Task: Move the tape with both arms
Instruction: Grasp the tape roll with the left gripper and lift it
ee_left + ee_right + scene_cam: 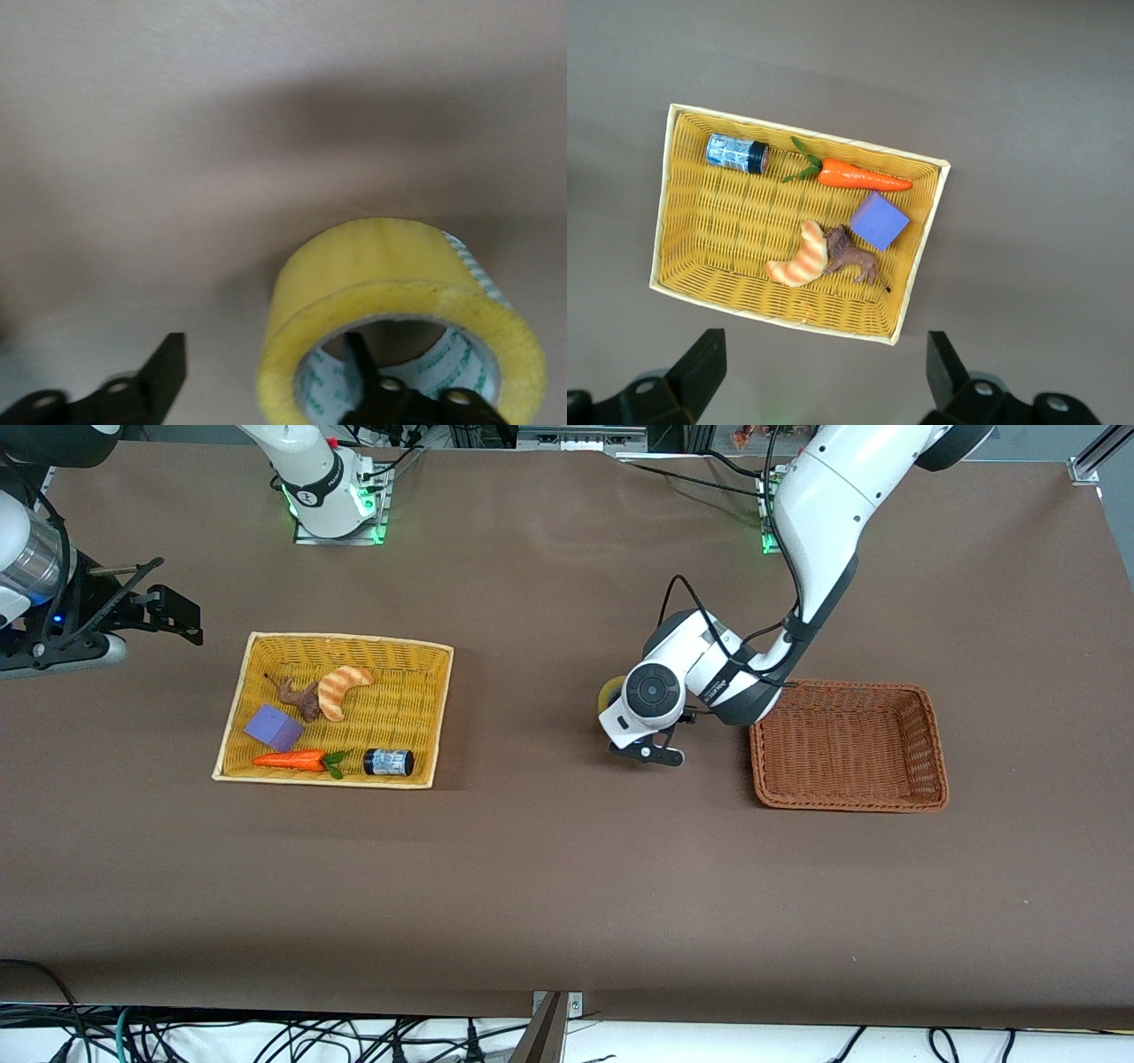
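The tape (390, 266), a yellowish roll with a wide hole, lies on the brown table between the two baskets; only its edge (609, 692) shows beside the left arm's wrist in the front view. My left gripper (264, 347) is down at the roll and straddles its wall. One finger (361, 359) is inside the hole, and the other finger (168, 359) stands outside with a gap to the tape. My right gripper (175, 615) hangs open and empty in the air at the right arm's end of the table, beside the yellow basket (660, 221); its own view shows it (824, 359) wide apart.
The yellow basket (230, 722) holds a carrot (291, 760), a purple block (273, 727), a striped croissant (341, 688), a brown toy animal (301, 698) and a small dark jar (388, 762). An empty brown wicker basket (932, 731) sits right by the left arm's wrist.
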You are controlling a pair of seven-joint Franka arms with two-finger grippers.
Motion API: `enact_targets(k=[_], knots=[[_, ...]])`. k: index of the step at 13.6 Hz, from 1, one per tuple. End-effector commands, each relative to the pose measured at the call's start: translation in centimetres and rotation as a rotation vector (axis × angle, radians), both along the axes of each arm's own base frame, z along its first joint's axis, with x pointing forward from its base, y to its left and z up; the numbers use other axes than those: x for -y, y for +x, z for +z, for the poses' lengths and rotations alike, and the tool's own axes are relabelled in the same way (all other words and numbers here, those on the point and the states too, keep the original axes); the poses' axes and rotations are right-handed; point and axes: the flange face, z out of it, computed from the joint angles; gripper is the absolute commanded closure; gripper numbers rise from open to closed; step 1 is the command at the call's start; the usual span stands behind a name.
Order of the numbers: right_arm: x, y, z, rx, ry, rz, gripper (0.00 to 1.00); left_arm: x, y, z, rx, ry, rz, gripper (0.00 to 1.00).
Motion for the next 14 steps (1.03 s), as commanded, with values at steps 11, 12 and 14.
enact_targets(k=[11,12,14], knots=[[2.6,-0.1,1.2,0.003,-0.008,0.005,0.00,-14.1,8.5,11.0,-0.177,0.209,0.045,1.00],[2.6,-0.1,1.2,0.003,-0.008,0.005,0.00,-17.0,9.4,12.1,-0.174,0.207,-0.032,1.00],[2.9,-0.1,1.3,0.006,-0.008,0.001,0.00,-22.8,10.8,11.3,-0.206,0.224,-0.091,1.00]])
